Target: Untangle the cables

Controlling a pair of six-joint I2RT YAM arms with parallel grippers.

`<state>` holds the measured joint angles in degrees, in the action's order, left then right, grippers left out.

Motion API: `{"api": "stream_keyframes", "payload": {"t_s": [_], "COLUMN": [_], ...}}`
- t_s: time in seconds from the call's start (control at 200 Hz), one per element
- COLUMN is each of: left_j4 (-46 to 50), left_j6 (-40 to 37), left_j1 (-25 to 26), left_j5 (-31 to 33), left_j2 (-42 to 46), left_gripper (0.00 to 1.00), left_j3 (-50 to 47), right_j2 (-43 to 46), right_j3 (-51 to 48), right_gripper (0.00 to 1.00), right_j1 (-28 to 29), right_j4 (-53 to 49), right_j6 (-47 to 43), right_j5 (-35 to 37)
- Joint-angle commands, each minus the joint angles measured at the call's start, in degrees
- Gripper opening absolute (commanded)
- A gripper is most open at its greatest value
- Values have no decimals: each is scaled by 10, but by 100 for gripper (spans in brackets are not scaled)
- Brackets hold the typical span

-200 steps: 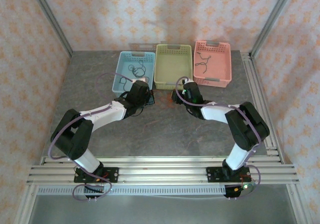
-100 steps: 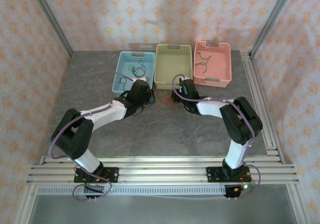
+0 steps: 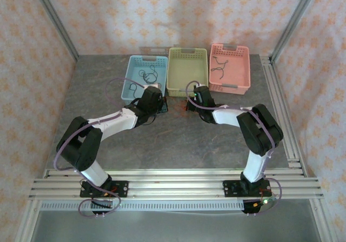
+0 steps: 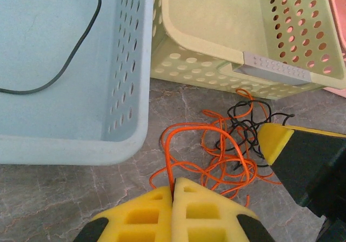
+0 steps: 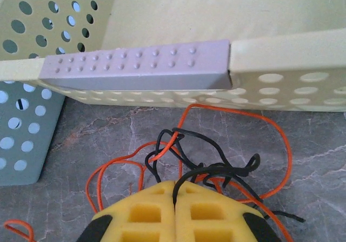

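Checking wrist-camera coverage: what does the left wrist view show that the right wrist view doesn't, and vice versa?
Left wrist: a black cable lying inside the blue basket, and the left gripper shut on an orange strand. Right wrist: the right gripper shut on the black-and-orange tangle. Shared: the green basket, its grey handle, the tangle on the table.

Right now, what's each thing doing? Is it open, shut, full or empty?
left gripper: shut on the orange cable.
right gripper: shut on the cable tangle.
cable tangle: orange and black, knotted, on the table.
blue basket: holds a black cable.
green basket: empty.
pink basket: holds a dark cable.
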<state>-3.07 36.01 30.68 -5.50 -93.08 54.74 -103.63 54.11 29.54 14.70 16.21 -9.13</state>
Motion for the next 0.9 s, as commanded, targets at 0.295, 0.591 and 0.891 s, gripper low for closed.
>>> {"api": "stream_keyframes", "payload": {"t_s": [0.295, 0.591, 0.891], "left_j4": [18, 20, 30], "left_j6": [-5, -5, -3], "left_j1": [-4, -4, -4], "left_j5": [2, 3, 12], "left_j2": [-11, -11, -13], "left_gripper": [0, 0, 0], "left_j3": [23, 23, 28], "right_j2": [129, 175, 226], "right_j3": [-47, -154, -202], "right_gripper": [0, 0, 0], "right_j1": [-2, -8, -13], "right_j4": [-50, 69, 121], "right_j6": [-62, -57, -35], "right_j5": [-2, 30, 79]}}
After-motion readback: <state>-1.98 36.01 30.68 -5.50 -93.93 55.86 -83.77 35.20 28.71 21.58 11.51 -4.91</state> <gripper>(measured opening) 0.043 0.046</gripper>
